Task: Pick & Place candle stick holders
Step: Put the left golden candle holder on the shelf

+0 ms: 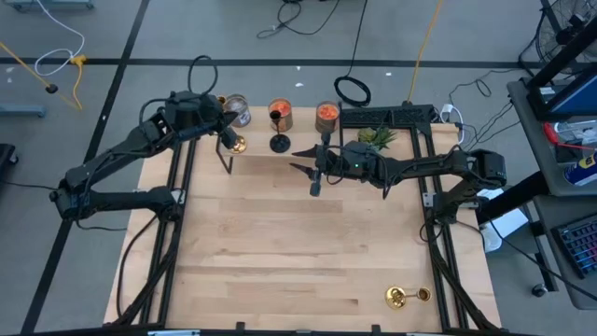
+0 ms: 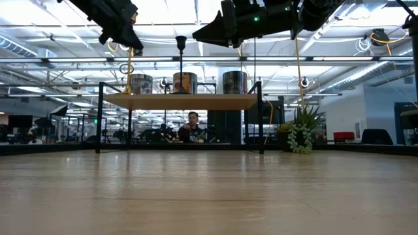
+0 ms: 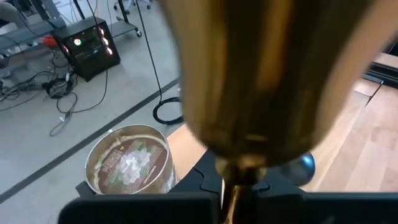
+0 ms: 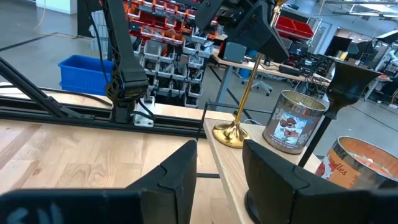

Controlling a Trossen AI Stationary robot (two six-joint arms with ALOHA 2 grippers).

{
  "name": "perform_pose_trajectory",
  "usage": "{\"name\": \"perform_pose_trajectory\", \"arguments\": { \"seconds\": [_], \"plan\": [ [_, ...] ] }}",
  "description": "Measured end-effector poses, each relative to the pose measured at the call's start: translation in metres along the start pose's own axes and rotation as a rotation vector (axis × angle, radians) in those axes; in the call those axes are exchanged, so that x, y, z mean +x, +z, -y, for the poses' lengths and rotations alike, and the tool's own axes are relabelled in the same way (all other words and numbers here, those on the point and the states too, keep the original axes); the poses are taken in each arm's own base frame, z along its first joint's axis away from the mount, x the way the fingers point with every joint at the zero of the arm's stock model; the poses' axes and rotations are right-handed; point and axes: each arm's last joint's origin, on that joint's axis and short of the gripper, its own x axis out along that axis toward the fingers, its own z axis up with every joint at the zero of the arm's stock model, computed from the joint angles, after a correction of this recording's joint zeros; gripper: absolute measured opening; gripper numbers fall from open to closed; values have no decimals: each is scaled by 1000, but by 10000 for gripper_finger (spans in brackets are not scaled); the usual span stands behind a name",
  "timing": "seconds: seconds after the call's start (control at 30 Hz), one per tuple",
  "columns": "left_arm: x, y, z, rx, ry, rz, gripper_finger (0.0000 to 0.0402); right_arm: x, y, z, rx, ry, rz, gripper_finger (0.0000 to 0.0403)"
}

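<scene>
the left gripper (image 4: 254, 38) is clamped on the stem of a shiny brass candle stick holder (image 4: 235, 118) on the raised wooden shelf (image 4: 233, 168), while the right gripper (image 1: 312, 166) hovers open nearby.

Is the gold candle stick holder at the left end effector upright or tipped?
Upright: the gold candle stick holder stands on its flared base on the shelf, stem vertical, with the left end effector shut on its top.

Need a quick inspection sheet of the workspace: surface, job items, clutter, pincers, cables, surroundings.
Surface: wooden table with a raised shelf at the far edge.
Job's things: gold holder on shelf in left pincer; black holder on shelf; second gold holder standing near right corner.
Clutter: three jars, small plant.
Pincers: left shut on gold holder's stem; right pincer open, empty.
Cables: loose on floor.
Surroundings: person beyond table.
</scene>
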Motion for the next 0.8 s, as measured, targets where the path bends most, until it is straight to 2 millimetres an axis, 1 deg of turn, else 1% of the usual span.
{"name": "perform_pose_trajectory", "arguments": {
  "seconds": [0.07, 0.2, 0.33, 0.43, 0.63, 0.8],
  "plan": [
    [0, 0, 0, -11, 0, 1, 8, 0, 0, 0, 0, 0, 0, 126],
    [3, 0, 0, -19, 0, -5, 20, 0, 0, 0, 0, 0, 0, 126],
    [8, 0, 0, -2, 7, -12, 8, 0, 0, 0, 0, 0, 0, 126],
    [12, 0, 1, 0, 14, -16, 9, 0, 0, 0, 0, 0, 0, 126],
    [14, -2, 1, 6, 16, -39, 57, 0, 0, 0, 0, 0, 0, 126],
    [14, -2, 0, 4, 24, -40, 86, 0, 0, 0, 0, 0, 0, 126]
  ]
}}
